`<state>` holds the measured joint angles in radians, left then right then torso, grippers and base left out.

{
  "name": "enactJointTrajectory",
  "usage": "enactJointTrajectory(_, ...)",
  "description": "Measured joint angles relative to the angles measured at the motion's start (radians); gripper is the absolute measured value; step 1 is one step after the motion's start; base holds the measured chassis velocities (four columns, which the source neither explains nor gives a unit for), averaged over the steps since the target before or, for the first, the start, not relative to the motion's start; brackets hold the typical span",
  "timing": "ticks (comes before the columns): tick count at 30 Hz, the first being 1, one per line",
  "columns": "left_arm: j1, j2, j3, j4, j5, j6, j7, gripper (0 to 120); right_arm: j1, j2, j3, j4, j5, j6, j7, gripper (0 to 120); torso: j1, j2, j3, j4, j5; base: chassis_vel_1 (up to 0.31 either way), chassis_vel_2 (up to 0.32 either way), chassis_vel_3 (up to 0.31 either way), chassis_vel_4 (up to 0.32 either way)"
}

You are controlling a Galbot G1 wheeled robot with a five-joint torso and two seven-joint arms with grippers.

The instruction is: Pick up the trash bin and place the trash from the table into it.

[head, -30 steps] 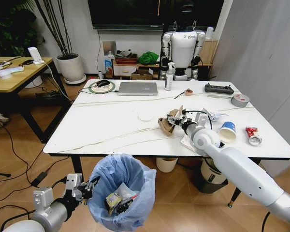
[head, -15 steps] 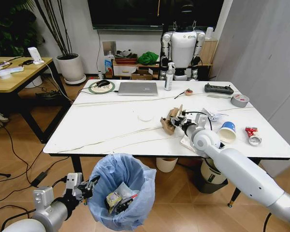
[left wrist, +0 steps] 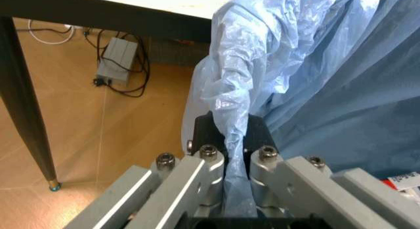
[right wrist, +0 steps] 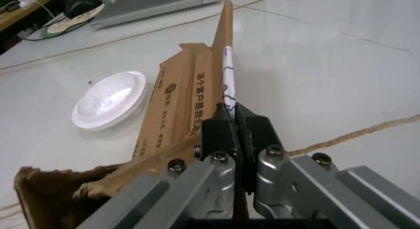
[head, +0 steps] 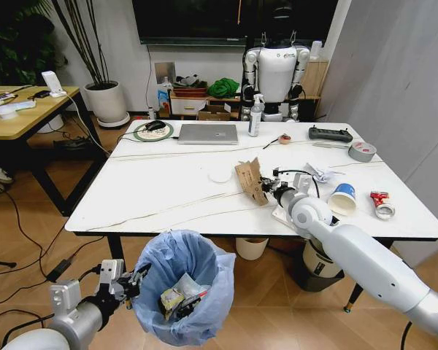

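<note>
Head view: your right gripper is out over the middle of the marble worktop, pinching the brown cardboard piece, which stands tilted with its lower end at or just above the surface; can't tell if it touches. A small white lid lies just beside it on the left. The blue-and-white paper cup lies on its side near the right arm, a white paper wad just behind it, the grey tape roll farther back, the silver laptop at the far edge. The trash bin with its blue liner sits below the near worktop edge, litter already inside. Your left gripper is at the bin's left rim. Left wrist view: the left gripper is pressed together on a fold of the blue bag liner; a black worktop leg stands on wood floor beside it. Right wrist view: the right gripper clamps the edge of the cardboard piece, which runs away from the camera above the worktop, with the white lid beside it.
</note>
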<state>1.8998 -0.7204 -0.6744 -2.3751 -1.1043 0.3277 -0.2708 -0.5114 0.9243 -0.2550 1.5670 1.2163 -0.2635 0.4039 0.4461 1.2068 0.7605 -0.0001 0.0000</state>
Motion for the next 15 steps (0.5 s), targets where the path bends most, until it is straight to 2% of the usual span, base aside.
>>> enactJointTrajectory(15, -0.021, -0.012, 0.017, -0.003, -0.01, -0.001, -0.005, 0, -0.001, -0.042, 0.037, 0.135, 0.054, 0.026, -0.012, 0, 0.0, 0.0, 0.0, 0.0, 0.0001, 0.0, 0.0, 0.0, 0.0)
